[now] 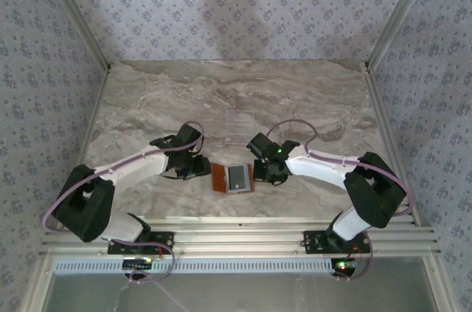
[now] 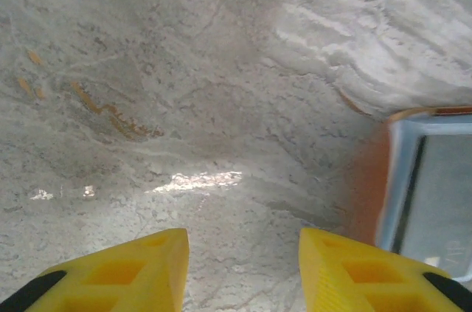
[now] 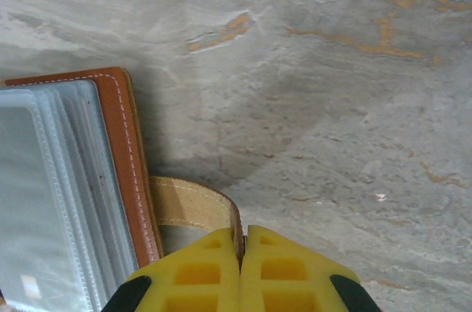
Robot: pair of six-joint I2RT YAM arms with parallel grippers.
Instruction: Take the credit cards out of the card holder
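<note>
R gripper (image 3: 241, 232): yellow ribbed fingers pressed together, clamped on tan strap tab (image 3: 193, 201) of card holder (image 3: 127, 157). Holder lies open and flat on worktop (image 3: 332, 105), just beside gripper on its left in wrist view. Orange-brown leather, white stitching, rounded corner. Inside: stack of clear plastic sleeves (image 3: 51, 194), contents pale grey, can't tell separate cards. L gripper (image 2: 243, 234): fingers apart, nothing between, over grey veined marble-look worktop. Holder's grey-blue edge is close by its right finger; touching or not, can't tell. Top view: holder sits between both grippers.
</note>
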